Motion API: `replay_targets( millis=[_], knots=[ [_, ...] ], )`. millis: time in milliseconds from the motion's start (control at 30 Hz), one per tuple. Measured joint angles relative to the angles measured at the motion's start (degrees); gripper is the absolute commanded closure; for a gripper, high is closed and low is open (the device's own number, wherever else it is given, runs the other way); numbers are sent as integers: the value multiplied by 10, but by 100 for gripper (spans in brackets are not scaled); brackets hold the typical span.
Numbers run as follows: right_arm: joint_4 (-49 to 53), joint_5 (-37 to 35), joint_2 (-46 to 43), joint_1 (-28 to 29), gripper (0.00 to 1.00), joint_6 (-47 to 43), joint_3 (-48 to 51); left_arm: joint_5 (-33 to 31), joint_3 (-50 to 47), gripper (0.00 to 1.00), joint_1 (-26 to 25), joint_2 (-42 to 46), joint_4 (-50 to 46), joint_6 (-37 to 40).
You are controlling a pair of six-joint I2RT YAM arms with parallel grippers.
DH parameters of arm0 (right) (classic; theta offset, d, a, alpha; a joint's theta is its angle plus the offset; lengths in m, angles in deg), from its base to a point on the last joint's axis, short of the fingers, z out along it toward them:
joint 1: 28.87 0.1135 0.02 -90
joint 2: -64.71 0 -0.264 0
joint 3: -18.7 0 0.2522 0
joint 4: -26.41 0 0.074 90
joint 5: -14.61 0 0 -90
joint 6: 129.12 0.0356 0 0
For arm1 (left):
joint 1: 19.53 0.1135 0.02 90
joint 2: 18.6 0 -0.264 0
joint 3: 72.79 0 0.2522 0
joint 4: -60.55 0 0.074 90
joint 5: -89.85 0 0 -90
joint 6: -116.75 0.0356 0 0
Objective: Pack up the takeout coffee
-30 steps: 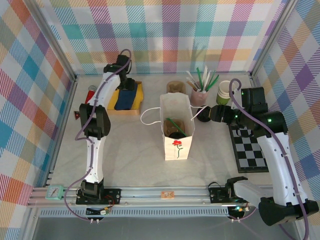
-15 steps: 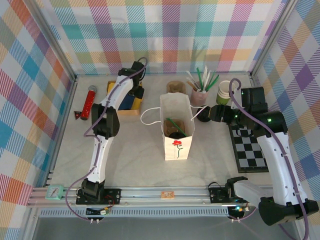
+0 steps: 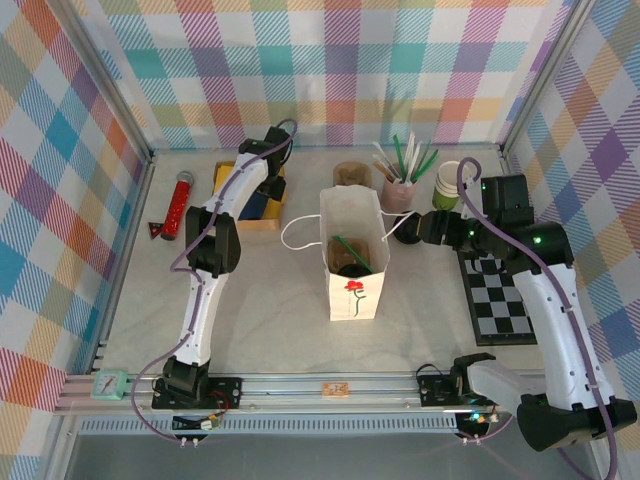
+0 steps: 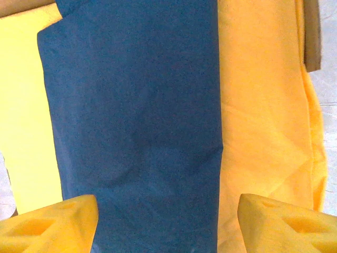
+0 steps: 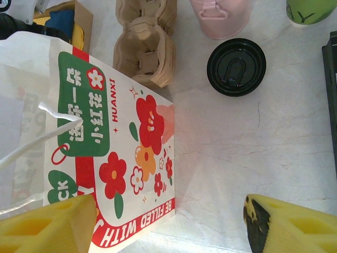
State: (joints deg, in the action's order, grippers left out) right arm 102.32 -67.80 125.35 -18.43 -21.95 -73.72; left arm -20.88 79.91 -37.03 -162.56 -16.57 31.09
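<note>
The white flowered paper bag (image 3: 352, 262) stands open mid-table. Down in its mouth sits a brown holder with a dark round top (image 3: 347, 262) that looks like the takeout coffee's lid, and a green straw lies beside it. My right gripper (image 3: 415, 228) hovers open just right of the bag, with the bag's lower corner (image 5: 121, 174) and bare table between its fingers (image 5: 287, 224). My left gripper (image 3: 268, 185) is open at the back left, low over a dark blue cloth (image 4: 137, 121) that lies between yellow and orange cloths.
A loose black lid (image 5: 236, 66) lies on the table by the right gripper. Behind it stand a pink cup of straws (image 3: 398, 190), stacked green cups (image 3: 450, 183) and brown cup carriers (image 3: 352, 175). A checkered mat (image 3: 500, 295) lies right, and a red tube (image 3: 178, 200) far left.
The left arm has come down lower over the blue cloth. The right arm and the bag have not moved.
</note>
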Motion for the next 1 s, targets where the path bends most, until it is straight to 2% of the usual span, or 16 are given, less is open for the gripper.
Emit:
replay_targets(
  millis=[467,567,700,767,1000],
  knots=[
    [-1,0,-2,0,27,0,3,-9,-1,35,0,-21,5,7],
    [-3,0,-3,0,27,0,3,-13,-1,44,0,-27,7,10],
    [-3,0,-4,0,27,0,3,-15,-2,64,0,-31,10,12],
    [-4,0,-4,0,27,0,3,-19,-2,70,0,-31,10,14],
    [-5,0,-4,0,28,2,4,-26,-2,81,-1,-31,18,17]
  ],
)
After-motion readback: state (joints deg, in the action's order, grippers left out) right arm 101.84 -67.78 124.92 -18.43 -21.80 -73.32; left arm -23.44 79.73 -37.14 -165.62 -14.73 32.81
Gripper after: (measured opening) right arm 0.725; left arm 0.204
